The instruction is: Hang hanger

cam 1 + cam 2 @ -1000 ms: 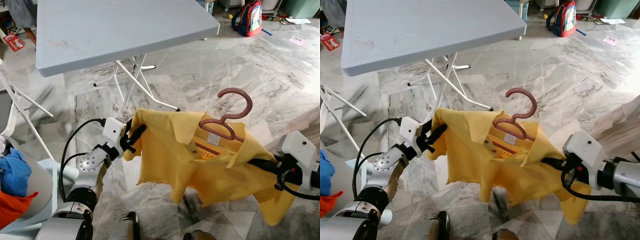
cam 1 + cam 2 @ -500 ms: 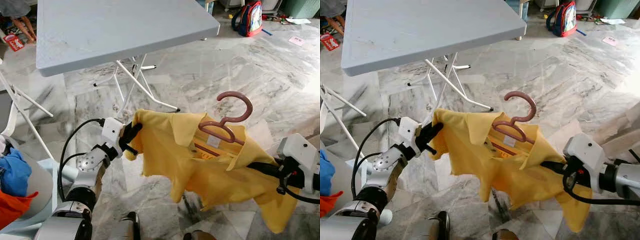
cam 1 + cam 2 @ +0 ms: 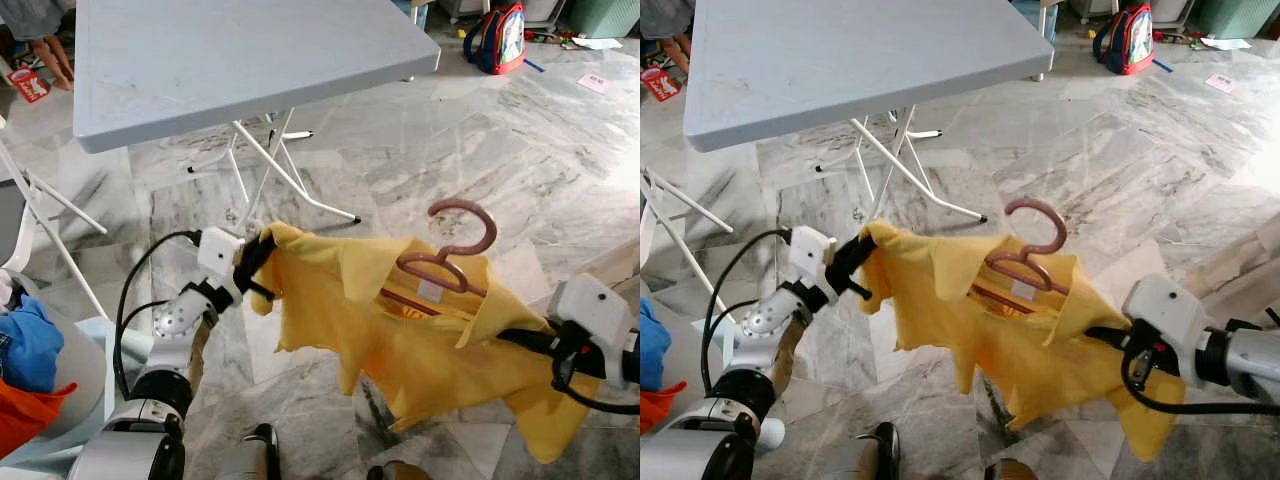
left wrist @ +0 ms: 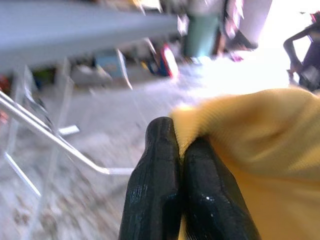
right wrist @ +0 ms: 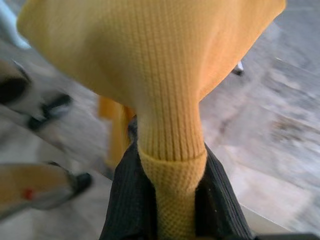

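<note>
1. Fingers of the left gripper [image 3: 258, 262] are pinched tight on one shoulder of the yellow shirt [image 3: 400, 340].
2. The right gripper [image 3: 512, 340] clamps the opposite sleeve's cuff; cloth hides its fingertips.
3. The hanger [image 3: 446, 255] sits in the collar, arms hidden, hook upright.
4. A grey table [image 3: 230, 60] stands behind.

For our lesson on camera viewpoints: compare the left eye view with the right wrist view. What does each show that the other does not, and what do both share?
Left eye view alone: the pink hanger seated in the shirt's collar, the grey folding table, the backpack, and the left gripper pinching one shoulder.

Right wrist view alone: ribbed yellow fabric clamped between the black fingers.

Shared: the yellow polo shirt, the right gripper and the marble floor.
</note>
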You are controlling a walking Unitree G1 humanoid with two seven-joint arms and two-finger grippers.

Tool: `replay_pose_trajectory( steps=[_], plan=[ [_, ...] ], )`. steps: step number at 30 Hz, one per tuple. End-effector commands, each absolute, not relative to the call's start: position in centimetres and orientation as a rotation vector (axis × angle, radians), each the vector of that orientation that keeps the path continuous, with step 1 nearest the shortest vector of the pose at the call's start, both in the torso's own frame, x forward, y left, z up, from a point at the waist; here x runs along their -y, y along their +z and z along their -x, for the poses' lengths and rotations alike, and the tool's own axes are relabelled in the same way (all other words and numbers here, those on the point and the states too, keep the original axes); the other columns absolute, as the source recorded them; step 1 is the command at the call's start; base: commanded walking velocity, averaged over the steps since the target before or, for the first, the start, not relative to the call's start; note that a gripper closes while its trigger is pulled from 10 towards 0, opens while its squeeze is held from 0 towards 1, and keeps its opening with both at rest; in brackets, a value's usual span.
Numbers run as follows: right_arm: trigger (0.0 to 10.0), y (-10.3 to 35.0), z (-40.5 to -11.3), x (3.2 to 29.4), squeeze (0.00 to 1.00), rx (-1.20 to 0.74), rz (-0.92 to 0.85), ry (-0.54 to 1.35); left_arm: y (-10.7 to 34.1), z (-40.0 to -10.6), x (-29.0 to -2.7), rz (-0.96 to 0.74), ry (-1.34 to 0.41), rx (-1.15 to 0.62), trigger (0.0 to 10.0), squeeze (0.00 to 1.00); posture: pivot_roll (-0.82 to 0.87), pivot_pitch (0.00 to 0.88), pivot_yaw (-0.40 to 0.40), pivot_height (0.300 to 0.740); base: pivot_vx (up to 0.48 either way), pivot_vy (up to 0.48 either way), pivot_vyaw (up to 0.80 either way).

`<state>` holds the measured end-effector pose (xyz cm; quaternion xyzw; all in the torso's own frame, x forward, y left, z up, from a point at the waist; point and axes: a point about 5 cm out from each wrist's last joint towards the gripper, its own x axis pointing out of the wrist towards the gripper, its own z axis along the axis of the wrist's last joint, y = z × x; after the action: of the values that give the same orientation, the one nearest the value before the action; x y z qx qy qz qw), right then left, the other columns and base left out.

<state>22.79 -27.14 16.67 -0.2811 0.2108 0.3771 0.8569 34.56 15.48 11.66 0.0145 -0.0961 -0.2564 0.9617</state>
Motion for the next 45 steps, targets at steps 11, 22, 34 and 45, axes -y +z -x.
replay_pose_trajectory(
  steps=[11, 22, 34, 45],
  plan=[
    [10.0, 14.5, -23.0, 30.4, 0.00, -0.500, 0.780, 0.638, 17.5, -36.6, -19.7, 0.013, -0.274, 0.382, 0.0, 0.00, -0.16, 0.197, 0.034, 0.740, 0.000, 0.000, 0.00],
    [10.0, 16.3, -20.8, 30.5, 0.00, -0.490, 0.711, 0.788, 15.7, -36.9, -22.3, 0.043, -0.117, 0.218, 0.0, 0.00, -0.17, 0.199, 0.036, 0.740, 0.000, 0.000, 0.00],
    [10.0, 22.8, -21.3, 29.1, 0.00, -0.264, 0.613, 0.827, 8.8, -35.0, -21.7, 0.023, -0.104, -0.120, 0.0, 0.00, -0.20, 0.195, 0.039, 0.740, 0.000, 0.000, 0.00],
    [10.0, 23.7, -22.1, 28.1, 0.00, -0.177, 0.549, 0.807, 4.7, -32.9, -18.6, 0.059, -0.200, -0.254, 0.0, 0.00, -0.19, 0.196, 0.038, 0.740, 0.000, 0.000, 0.00]
  ],
)
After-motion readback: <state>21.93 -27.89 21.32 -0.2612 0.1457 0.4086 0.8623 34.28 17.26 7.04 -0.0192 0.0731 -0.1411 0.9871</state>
